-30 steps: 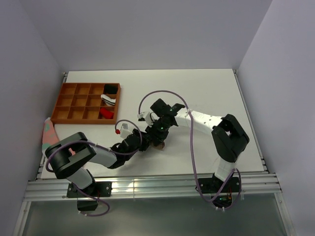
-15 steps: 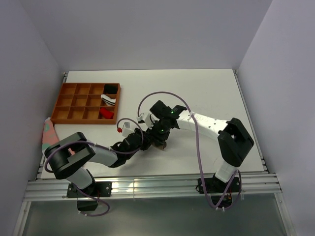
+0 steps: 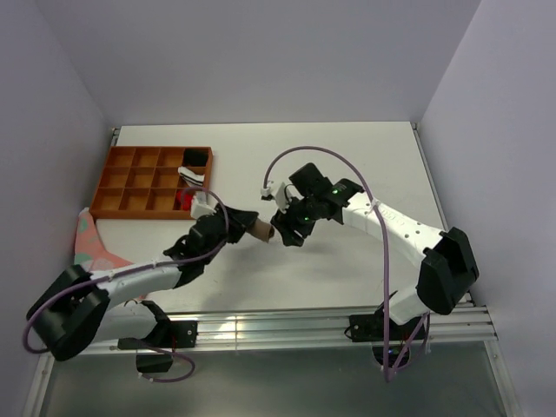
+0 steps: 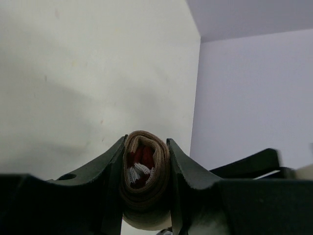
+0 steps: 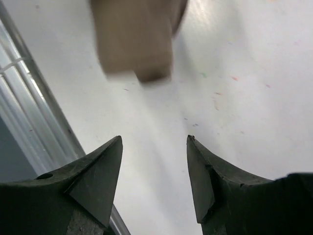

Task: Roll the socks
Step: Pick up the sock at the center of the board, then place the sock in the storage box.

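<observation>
Now that my right gripper [image 5: 154, 142] has let go and is spreading wide, my left gripper [image 4: 145, 147] alone is pinching the rolled socks [image 4: 145, 186], holding them near the middle of the top view. Red is showing inside the tan, probably the other sock, so the rolling is looking finished.

Near the middle of the top view, the rolled socks [image 3: 259, 229] are lodged between the fingers of the left gripper [image 3: 243, 228] over the table [image 3: 365, 156]. The right gripper [image 3: 283, 234] is set just to their right, apart from them. A tray [image 3: 149, 148] is placed at the table's upper left, behind the left arm, with small items [image 3: 195, 176] kept in compartments of its right-hand column, and a cloth [image 3: 87, 239] is laid at the left edge, below the tray in the frame.
</observation>
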You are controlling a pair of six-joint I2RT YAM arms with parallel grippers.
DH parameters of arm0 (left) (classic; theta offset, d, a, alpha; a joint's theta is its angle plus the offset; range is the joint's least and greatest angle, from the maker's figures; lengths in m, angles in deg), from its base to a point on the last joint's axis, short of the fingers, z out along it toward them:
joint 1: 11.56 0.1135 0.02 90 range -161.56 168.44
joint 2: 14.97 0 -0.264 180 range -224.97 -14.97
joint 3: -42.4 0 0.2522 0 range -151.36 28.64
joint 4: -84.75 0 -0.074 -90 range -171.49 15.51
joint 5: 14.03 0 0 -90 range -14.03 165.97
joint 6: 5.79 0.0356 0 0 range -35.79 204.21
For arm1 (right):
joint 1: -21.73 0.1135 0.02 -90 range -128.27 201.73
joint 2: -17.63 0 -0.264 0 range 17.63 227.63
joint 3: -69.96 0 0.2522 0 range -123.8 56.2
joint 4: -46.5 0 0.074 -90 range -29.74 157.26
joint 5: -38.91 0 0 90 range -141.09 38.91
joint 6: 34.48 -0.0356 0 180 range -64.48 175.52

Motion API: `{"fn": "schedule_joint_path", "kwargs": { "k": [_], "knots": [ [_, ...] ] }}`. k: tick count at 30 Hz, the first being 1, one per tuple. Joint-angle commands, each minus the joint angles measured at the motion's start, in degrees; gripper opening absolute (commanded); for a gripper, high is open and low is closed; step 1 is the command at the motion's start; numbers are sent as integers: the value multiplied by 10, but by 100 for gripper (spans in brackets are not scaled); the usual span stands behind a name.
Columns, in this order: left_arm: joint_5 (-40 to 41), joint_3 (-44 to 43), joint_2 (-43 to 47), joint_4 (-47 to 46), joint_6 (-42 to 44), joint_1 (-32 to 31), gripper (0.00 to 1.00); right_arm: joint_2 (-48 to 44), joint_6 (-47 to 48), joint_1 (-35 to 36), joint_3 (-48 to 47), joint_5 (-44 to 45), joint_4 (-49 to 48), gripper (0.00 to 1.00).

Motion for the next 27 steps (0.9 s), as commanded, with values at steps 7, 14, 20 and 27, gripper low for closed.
{"fn": "schedule_joint_path", "kwargs": {
  "k": [7, 14, 20, 27],
  "knots": [
    [-109, -122, 112, 202, 204, 306, 0, -52, 47, -104, 15, 25, 8, 63],
    [-176, -113, 73, 128, 218, 504, 0, -71, 56, -137, 26, 32, -26, 63],
    [-194, -124, -17, 73, 230, 562, 0, -71, 65, -138, 38, 24, -41, 63],
    [-179, -134, -81, 25, 243, 577, 0, -63, 75, -137, 52, 18, -52, 63]
  ]
}}
